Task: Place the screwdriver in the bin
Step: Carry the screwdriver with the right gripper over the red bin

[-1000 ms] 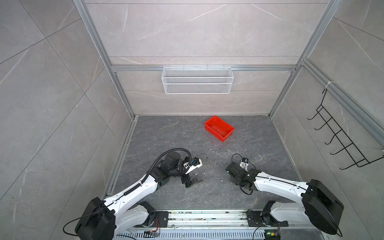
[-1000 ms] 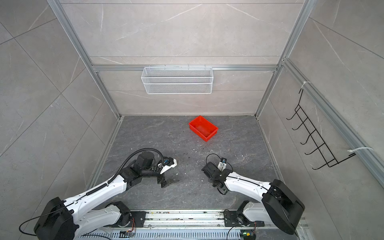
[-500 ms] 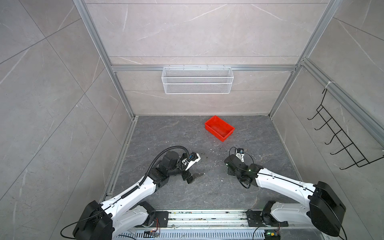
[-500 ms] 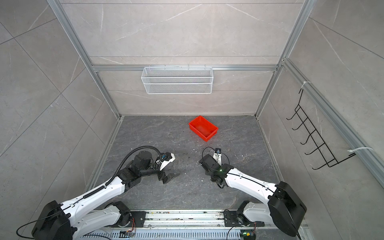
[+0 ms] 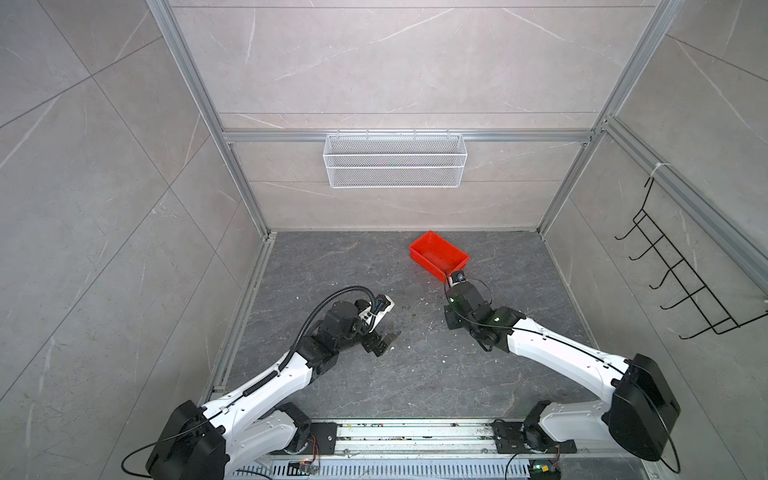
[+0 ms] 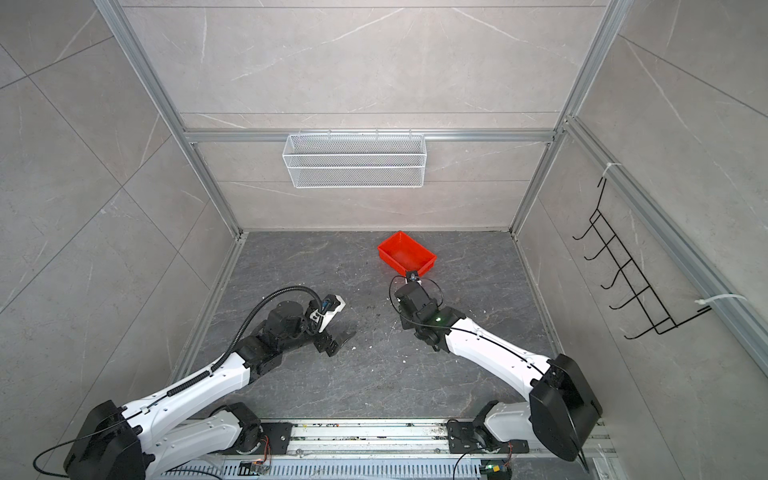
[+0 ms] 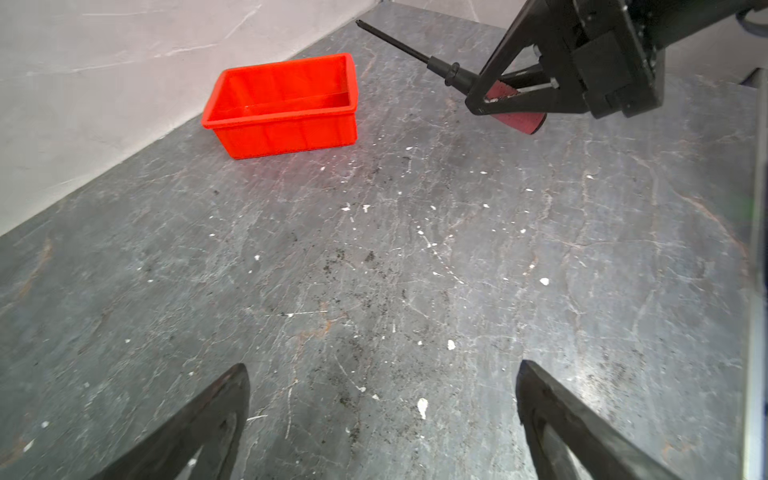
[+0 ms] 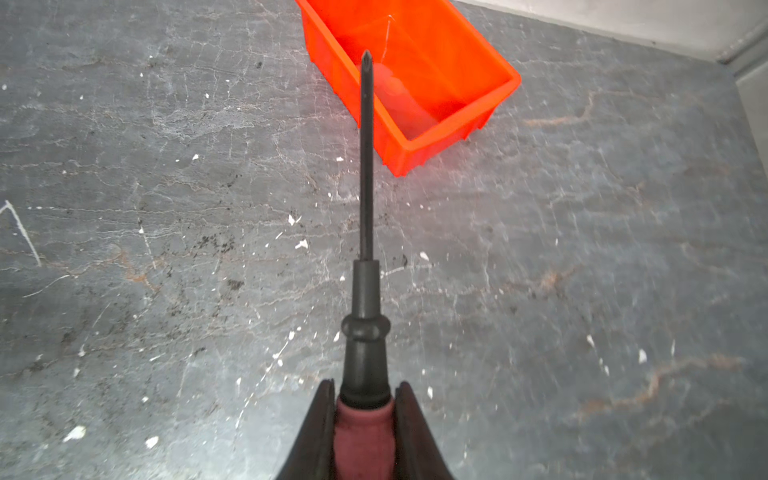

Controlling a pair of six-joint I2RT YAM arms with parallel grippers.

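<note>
The screwdriver (image 8: 365, 166) has a thin black shaft and a red handle (image 8: 363, 432). My right gripper (image 8: 364, 390) is shut on that handle, and the shaft sticks straight out ahead of it. The left wrist view shows the screwdriver (image 7: 453, 77) lifted off the floor in my right gripper (image 7: 498, 99), with its tip pointing at the back wall. The red bin (image 5: 439, 254) (image 6: 407, 253) (image 8: 419, 75) lies just beyond the tip and is empty. My right wrist (image 5: 463, 299) hangs close to its near corner. My left gripper (image 7: 382, 374) (image 5: 384, 343) is open over bare floor.
A white wire mesh basket (image 5: 395, 160) hangs on the back wall. On the right wall is a black hook rack (image 5: 681, 282). Aluminium posts stand at the back corners. The dark stone floor (image 7: 374, 249) is speckled with crumbs.
My right arm has carried the screwdriver forward from mid-floor to near the bin's front corner. The left arm has also reached a little forward, its gripper still open.
</note>
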